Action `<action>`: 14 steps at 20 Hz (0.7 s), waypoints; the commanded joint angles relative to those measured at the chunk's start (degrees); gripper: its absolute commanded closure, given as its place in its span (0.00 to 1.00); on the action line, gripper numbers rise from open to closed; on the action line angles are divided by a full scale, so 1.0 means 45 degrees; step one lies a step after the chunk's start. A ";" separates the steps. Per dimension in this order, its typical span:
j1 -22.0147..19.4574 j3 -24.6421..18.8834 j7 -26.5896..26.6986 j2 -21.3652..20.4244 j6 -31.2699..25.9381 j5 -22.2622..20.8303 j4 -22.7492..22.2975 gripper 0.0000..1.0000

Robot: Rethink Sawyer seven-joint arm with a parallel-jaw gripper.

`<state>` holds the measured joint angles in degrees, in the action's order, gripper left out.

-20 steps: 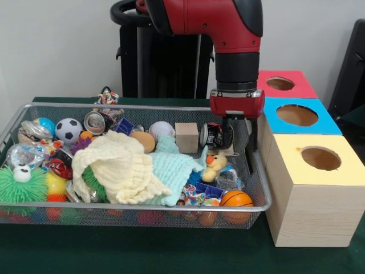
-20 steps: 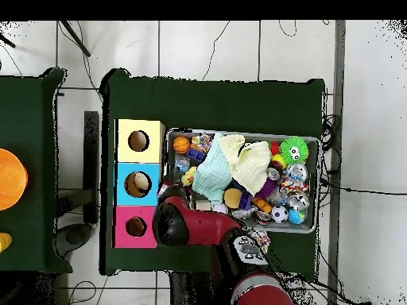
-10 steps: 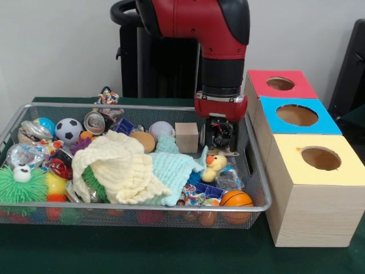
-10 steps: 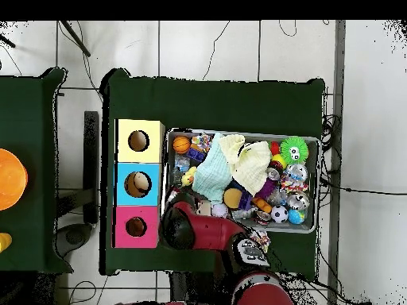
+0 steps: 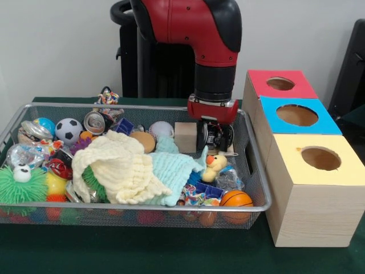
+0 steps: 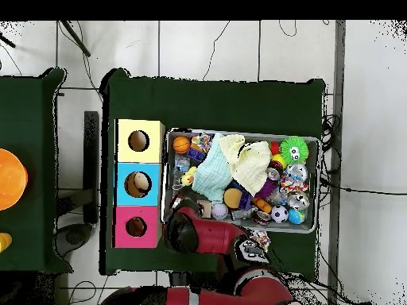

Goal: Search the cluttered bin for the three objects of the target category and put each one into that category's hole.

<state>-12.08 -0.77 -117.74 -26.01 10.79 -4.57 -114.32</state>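
Arm [image 5: 214, 51] is hanging over the bin's [image 5: 137, 209] far right corner, w/ the claw [image 5: 215, 137] sitting down among clutter just right of a wooden cube [image 5: 186, 137]; can't tell if the claw is spread or pinching anything, since dark parts there are blending w/ a black-and-silver item. Bin is sitting on the green tabletop [image 5: 142, 251], packed w/ balls, a yellow duck [image 5: 214, 166], cream cloth [image 5: 120, 168] and mint cloth [image 5: 174, 168]. Hole [image 5: 280, 84] in the red box top is lying just right of the bin's far corner, behind blue and yellow boxes. Overhead, the arm [image 6: 199, 232] is covering the bin's [image 6: 314, 141] corner nearest the red box hole [image 6: 136, 227].
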 commanded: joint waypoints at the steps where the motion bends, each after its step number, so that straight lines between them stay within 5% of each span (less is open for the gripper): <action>1: -0.0434 -0.0268 -0.1073 0.0484 -0.0113 -0.0400 0.1017 0.00; 14: -0.0807 -0.1165 -0.1621 0.0087 0.0187 -0.0495 0.0754 0.00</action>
<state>-13.10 -0.79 -117.74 -25.19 10.79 -5.55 -114.32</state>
